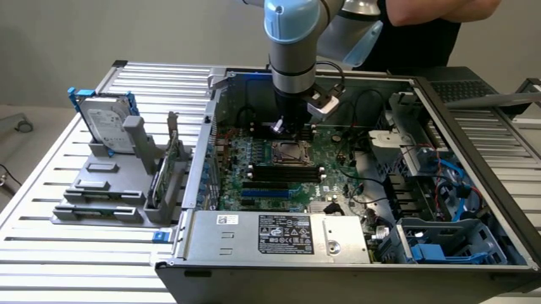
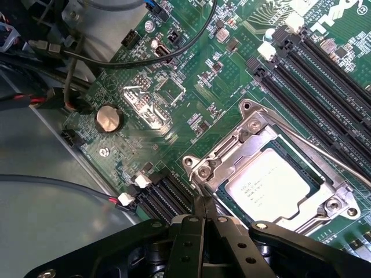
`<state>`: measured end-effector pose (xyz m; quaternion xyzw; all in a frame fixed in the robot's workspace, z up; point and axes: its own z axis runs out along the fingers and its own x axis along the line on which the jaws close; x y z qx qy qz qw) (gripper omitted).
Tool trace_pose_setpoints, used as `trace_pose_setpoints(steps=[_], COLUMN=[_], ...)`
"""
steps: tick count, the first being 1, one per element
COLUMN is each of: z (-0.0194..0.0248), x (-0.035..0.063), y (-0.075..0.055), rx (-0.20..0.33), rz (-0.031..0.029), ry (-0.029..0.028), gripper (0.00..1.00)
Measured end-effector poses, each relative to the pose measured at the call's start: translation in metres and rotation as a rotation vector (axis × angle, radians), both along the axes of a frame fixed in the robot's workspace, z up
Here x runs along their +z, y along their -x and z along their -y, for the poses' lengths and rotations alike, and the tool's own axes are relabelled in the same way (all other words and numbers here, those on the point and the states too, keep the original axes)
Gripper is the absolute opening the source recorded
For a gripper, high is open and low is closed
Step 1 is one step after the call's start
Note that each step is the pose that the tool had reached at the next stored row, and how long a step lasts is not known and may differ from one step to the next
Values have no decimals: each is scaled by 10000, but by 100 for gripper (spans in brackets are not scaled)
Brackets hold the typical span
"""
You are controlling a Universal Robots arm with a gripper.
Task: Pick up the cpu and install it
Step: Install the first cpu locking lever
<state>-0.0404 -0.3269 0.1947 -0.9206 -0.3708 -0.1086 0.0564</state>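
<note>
The cpu is a flat silver-grey square lying inside the metal-framed socket on the green motherboard. My gripper is shut with nothing between its black fingers, and its tips hover just off one edge of the socket frame. In the exterior view the arm reaches down into the open computer case, with the gripper just above the board, right behind the socket.
Black memory slots run beside the socket, and a coin battery and loose cables lie further off. The power supply sits at the case front. A hard drive stands in a grey fixture at the exterior view's left. A person stands behind the case.
</note>
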Motion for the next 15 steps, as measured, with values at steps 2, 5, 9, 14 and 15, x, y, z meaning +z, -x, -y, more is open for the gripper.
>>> trace_pose_setpoints(steps=[2,5,9,14,15], z=[-1,0,1,8,10], x=[-1,1,0,24,32], y=[-2,-3,-3,-4,-4], rx=[-2,-3,-16,-75,-83], rz=[2,-1,-1,-30,-39], ry=[-9,-25,-46,-52,-53], gripper=[11,11,11,11,11])
